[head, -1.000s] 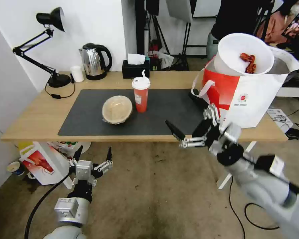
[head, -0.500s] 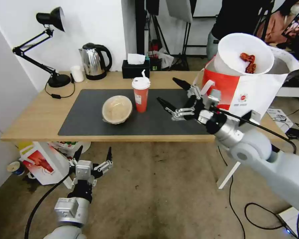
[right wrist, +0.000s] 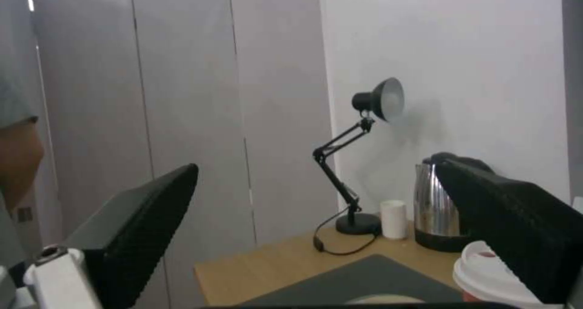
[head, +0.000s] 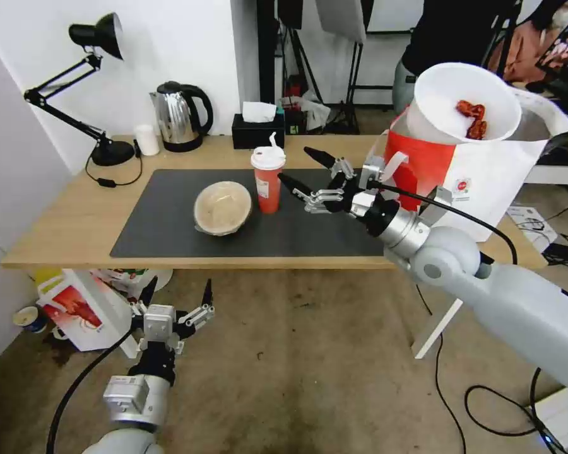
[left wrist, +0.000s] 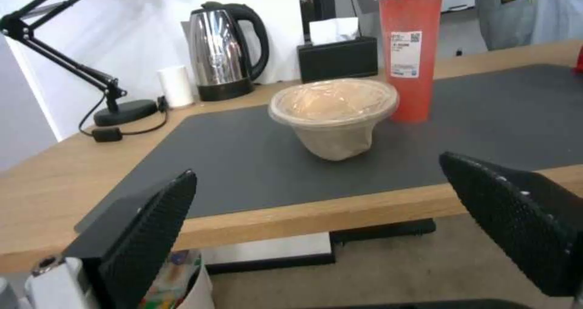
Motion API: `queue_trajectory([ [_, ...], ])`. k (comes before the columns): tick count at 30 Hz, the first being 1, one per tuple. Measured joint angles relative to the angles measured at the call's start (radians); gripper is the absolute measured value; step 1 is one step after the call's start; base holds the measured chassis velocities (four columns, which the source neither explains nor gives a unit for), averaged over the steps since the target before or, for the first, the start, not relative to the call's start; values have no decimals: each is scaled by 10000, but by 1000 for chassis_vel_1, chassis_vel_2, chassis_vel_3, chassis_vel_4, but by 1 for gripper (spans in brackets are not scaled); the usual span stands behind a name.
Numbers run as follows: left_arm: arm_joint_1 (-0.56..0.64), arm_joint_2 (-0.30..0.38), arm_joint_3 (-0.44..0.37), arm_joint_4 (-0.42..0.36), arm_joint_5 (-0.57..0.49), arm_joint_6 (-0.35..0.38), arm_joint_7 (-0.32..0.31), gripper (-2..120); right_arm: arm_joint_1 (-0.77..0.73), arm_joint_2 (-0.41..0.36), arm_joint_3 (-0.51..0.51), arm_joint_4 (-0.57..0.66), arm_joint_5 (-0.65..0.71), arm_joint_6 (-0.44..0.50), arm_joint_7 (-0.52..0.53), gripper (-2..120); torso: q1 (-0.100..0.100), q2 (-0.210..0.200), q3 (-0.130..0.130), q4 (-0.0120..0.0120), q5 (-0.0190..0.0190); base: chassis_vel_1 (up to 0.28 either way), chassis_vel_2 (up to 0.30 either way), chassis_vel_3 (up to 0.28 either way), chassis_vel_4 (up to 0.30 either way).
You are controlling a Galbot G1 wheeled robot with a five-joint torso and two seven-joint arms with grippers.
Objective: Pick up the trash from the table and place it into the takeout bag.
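- The large white bowl [head: 464, 104] with red crayfish scraps sits in the mouth of the takeout bag [head: 479, 183], tilted and riding high above the rim, at the right end of the table [head: 63, 221]. By the look of it this item counts as delivered, though it has not sunk fully inside.
- The red paper cup [head: 268, 180] with its white lid and straw stands upright on the dark grey mat [head: 170, 221], near the middle of the table. It is not yet picked up.
- The shallow tan bowl [head: 223, 208] rests on the mat just left of the cup, close beside it; whether they touch I cannot tell. It too is left to do.
- So roughly one of three items looks done and two remain on the table.
- The right gripper [head: 312, 173] hangs over the mat just right of the cup, its fingers spread wide and holding nothing; it points toward the cup, which seems the item now in hand.
- The left gripper [head: 177, 296] is parked low, below the near edge of the table on the left, fingers wide apart and empty.
- Farther out, at the far edge stand a desk lamp [head: 101, 94], a small white cup [head: 147, 140], a kettle [head: 180, 116] and a black tissue box [head: 257, 129], none of them part of the trash.
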Motion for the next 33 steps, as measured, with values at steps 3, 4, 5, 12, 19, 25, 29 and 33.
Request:
queue_trajectory([
  [3, 0, 0, 0, 0, 0, 0, 0, 100, 225, 43, -225, -118, 0, -115, 73, 100, 0, 0, 0, 0, 0, 0, 0, 0, 0],
  [4, 0, 0, 0, 0, 0, 0, 0, 100, 336, 57, -330, -191, 2, -166, 98, 100, 0, 0, 0, 0, -1, 0, 0, 0, 0],
  [5, 0, 0, 0, 0, -1, 0, 0, 100, 415, 67, -433, -253, 3, -208, 124, 100, 0, 0, 0, 1, 0, 0, 0, 0, 0],
  [12, 0, 0, 0, 0, 0, 0, 0, 100, 719, 116, -940, -630, -112, -292, 275, 100, -1, 1, 0, 0, 0, 0, 0, 0, 0],
  [19, 0, 0, 0, 0, 0, 0, 0, 100, 984, 183, -1325, -1019, -239, -296, 266, 100, 0, 2, 0, 0, 1, 0, 0, 0, 0],
  [25, 0, 0, 0, 0, 0, 0, 0, 100, 1138, 202, -1460, -1183, -240, -358, 270, 100, -2, 2, 0, 0, 0, 0, 0, 0, 0],
  [29, 0, 0, 0, 0, 0, 0, 0, 100, 1182, 202, -1508, -1342, -282, -395, 390, 100, -1, 2, 0, 0, 0, 0, 0, 0, 0],
  [33, 0, 0, 0, 0, 0, 0, 0, 100, 1193, 162, -1375, -1515, -353, -397, 433, 100, -2, 2, 0, 1, 0, 0, 0, 0, 0],
])
